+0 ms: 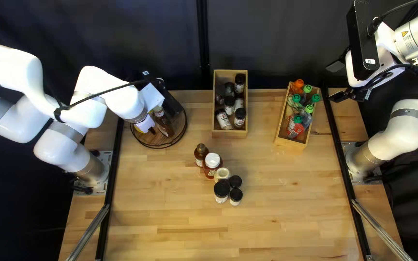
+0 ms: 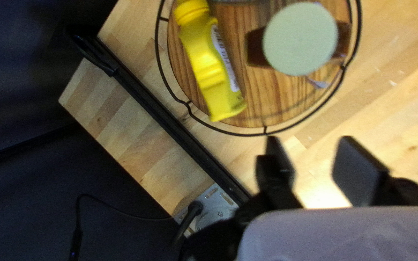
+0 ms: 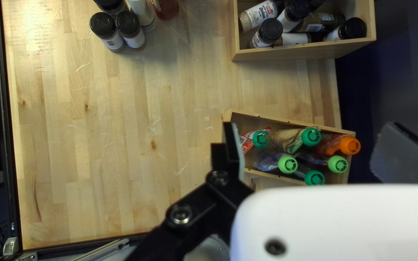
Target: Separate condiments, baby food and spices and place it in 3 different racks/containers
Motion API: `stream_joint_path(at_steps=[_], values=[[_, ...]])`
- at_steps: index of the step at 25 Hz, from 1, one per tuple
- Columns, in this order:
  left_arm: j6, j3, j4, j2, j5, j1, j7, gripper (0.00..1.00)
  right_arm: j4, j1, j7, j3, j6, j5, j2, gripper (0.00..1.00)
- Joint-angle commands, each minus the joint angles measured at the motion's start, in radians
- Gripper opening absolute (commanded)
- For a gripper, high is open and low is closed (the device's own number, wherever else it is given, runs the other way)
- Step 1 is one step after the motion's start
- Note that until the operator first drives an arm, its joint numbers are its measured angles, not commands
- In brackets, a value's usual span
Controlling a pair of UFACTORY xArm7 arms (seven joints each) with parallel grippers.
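Note:
My left gripper (image 1: 152, 129) is over the round wire-rimmed rack (image 1: 183, 130); in the left wrist view the left gripper (image 2: 313, 157) is open and empty, with a yellow bottle (image 2: 209, 65) lying on the rack ahead, beside a pale-capped brown bottle (image 2: 300, 39). My right gripper (image 1: 335, 81) is raised beyond the baby-food box (image 1: 290, 143); in the right wrist view the right gripper (image 3: 315, 152) is wide open above green- and orange-capped pouches (image 3: 310, 137). Spice jars (image 1: 223, 120) fill the middle box (image 1: 230, 135). Mid-table stand a brown bottle (image 1: 201, 151), a white-capped bottle (image 1: 212, 161) and black-capped jars (image 1: 221, 189).
A pale-lidded jar (image 1: 222, 174) stands among the mid-table group. Black rails (image 1: 113, 169) run along both table sides beside the arm bases. A dark curtain (image 1: 276, 43) hangs behind the far edge, close to the boxes.

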Motion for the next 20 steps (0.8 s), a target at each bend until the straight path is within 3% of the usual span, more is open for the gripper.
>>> stream_joint_path(at_steps=[1, 5, 10, 15, 20], values=[[-0.006, -0.049, 0.095, 0.075, -0.048, -0.09, 0.058, 1.0, 0.0, 0.0, 0.0, 0.0, 0.0, 0.0, 0.0, 1.0], [-0.083, -0.049, 0.129, 0.098, -0.053, -0.176, 0.214, 1.0, 0.0, 0.0, 0.0, 0.0, 0.0, 0.0, 0.0, 1.0], [-0.214, 0.052, 0.161, 0.171, -0.072, -0.254, 0.547, 1.0, 0.0, 0.0, 0.0, 0.0, 0.0, 0.0, 0.0, 1.0], [-0.295, 0.194, 0.221, 0.27, -0.116, -0.281, 0.86, 1.0, 0.0, 0.0, 0.0, 0.0, 0.0, 0.0, 0.0, 1.0], [-0.339, 0.309, 0.244, 0.315, -0.144, -0.28, 1.069, 1.0, 0.0, 0.0, 0.0, 0.0, 0.0, 0.0, 0.0, 1.0]])
